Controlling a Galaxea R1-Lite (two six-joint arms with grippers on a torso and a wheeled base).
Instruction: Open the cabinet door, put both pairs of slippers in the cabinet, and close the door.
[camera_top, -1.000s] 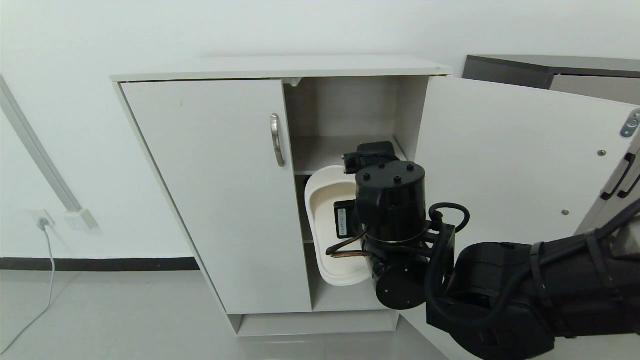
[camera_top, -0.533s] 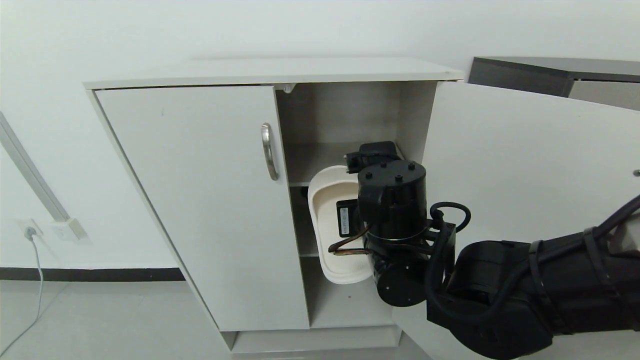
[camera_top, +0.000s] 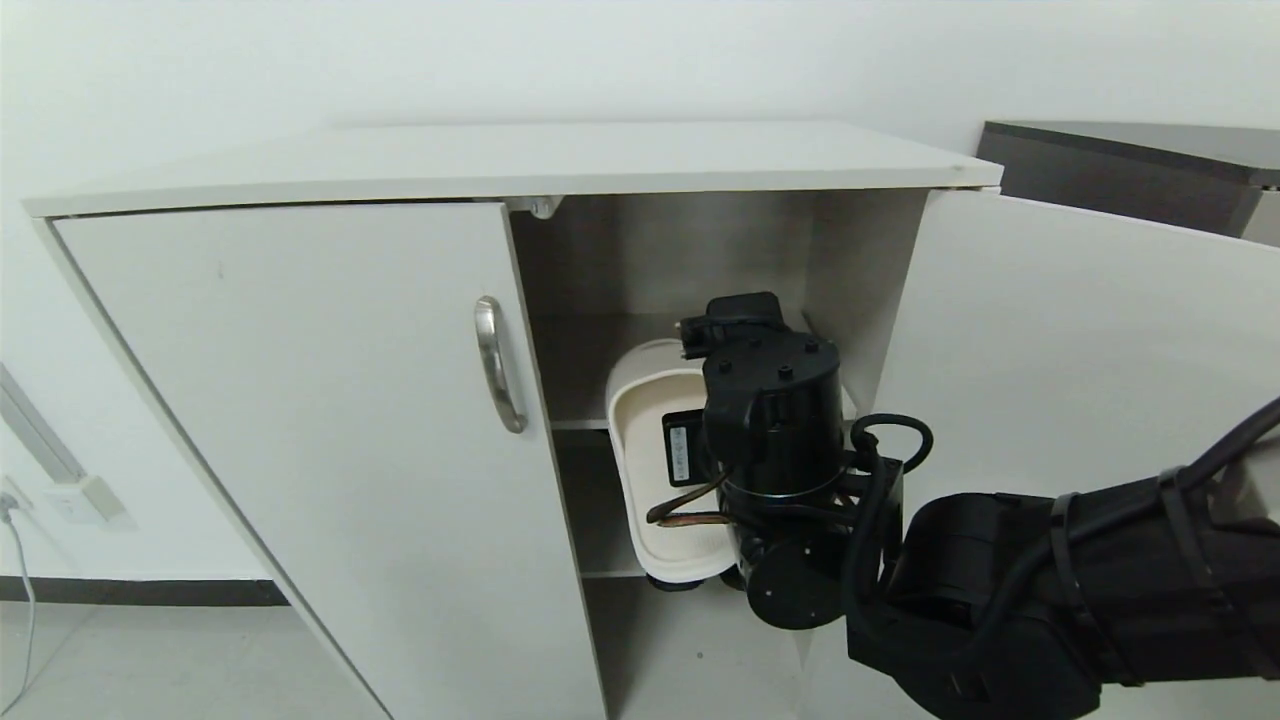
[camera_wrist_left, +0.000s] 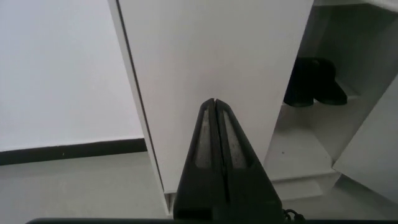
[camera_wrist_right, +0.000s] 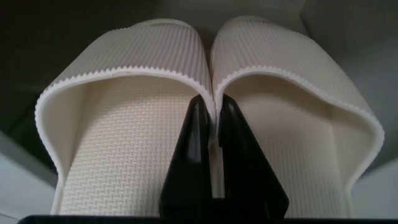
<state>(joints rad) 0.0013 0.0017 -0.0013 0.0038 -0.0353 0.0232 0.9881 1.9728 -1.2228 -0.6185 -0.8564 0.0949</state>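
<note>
The white cabinet (camera_top: 500, 165) stands with its left door (camera_top: 300, 420) closed and its right door (camera_top: 1080, 350) swung open. A pair of white slippers (camera_top: 650, 470) is held about level in the open right half, in front of the shelf edges. My right gripper (camera_wrist_right: 212, 107) is shut on the slippers' (camera_wrist_right: 124, 143) two touching inner walls, toes pointing into the cabinet. A pair of black slippers (camera_wrist_left: 314, 84) sits on a lower shelf inside. My left gripper (camera_wrist_left: 214, 109) is shut and empty, low in front of the closed left door (camera_wrist_left: 211, 56).
The left door carries a metal handle (camera_top: 497, 365). A dark grey unit (camera_top: 1130, 165) stands behind the open door on the right. A wall socket box (camera_top: 85, 500) sits low on the left wall. Bare floor (camera_wrist_left: 74, 186) lies before the cabinet's left side.
The head camera has moved closer to the cabinet, which looks larger and sits lower-left. My right gripper keeps the white slippers at the opening, at about the same height.
</note>
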